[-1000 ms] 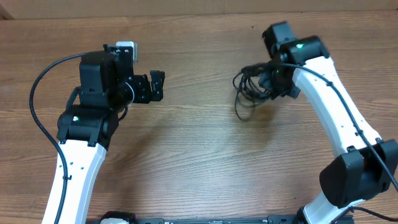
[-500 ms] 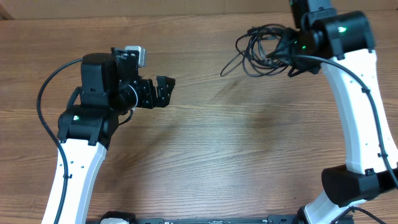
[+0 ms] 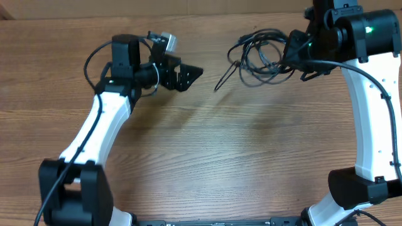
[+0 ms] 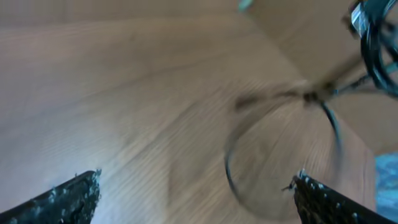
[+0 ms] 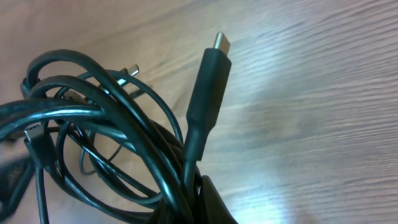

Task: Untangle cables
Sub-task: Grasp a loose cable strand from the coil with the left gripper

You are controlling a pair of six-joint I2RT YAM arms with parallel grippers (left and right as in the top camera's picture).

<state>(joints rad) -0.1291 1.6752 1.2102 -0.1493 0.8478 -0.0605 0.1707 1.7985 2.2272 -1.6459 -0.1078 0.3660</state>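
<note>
We see the right gripper [image 3: 294, 56] closed on the tangled cables [image 3: 259, 55] above the table [image 3: 201, 157]; the left gripper [image 3: 192, 75] has its fingers wide, holding nothing

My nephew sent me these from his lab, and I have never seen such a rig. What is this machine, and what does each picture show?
These are two white-and-black robot arms at a brown wooden table. The wide picture looks down from above; the other two come from small cameras on each wrist. The right gripper is shut on a tangled bundle of thin black cables, seen close up in its wrist picture with a black plug sticking out. The left gripper is open and empty, pointed toward the bundle; its picture is blurred.
</note>
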